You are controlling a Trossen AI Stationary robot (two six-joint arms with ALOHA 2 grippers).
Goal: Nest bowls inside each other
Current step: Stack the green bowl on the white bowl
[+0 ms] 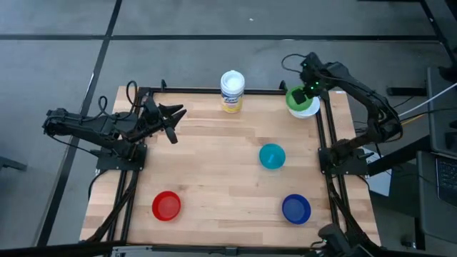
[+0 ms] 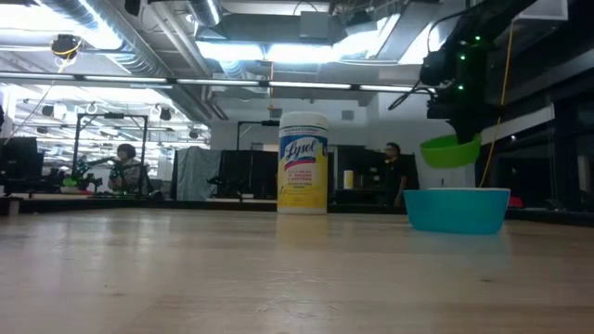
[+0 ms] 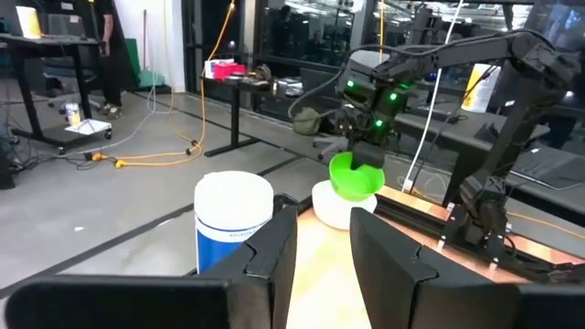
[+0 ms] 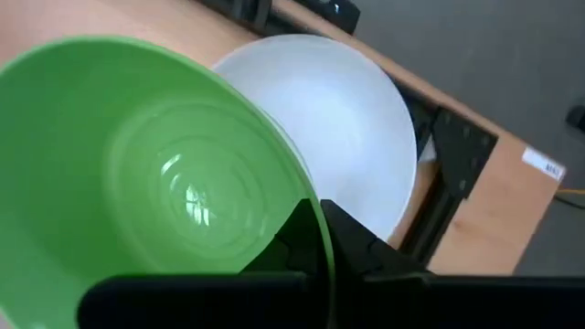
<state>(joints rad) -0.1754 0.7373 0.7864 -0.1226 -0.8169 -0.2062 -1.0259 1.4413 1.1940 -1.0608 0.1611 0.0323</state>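
Observation:
My right gripper (image 1: 308,89) is at the table's far right corner, shut on the green bowl (image 1: 295,96). The green bowl hangs tilted above the white bowl (image 1: 308,110), which stands on its base on the table. The teal bowl (image 1: 272,155), the blue bowl (image 1: 295,208) and the red bowl (image 1: 166,205) stand apart on the table, each on its base. My left gripper (image 1: 170,123) hovers open over the far left of the table, touching nothing. My right gripper pinches the green bowl's rim (image 4: 309,208), one finger inside the bowl and one outside its wall. The fingers come from above, slanting down. The bowl (image 3: 355,175) hangs tilted below them, lifted clear of the table, just over the white bowl (image 3: 335,206).
A white canister (image 1: 232,91) with a yellow and blue label stands at the middle of the far edge. A black frame (image 1: 325,135) runs along the table's far edge and sides. The teal bowl stands near the table's middle. People show in the room behind.

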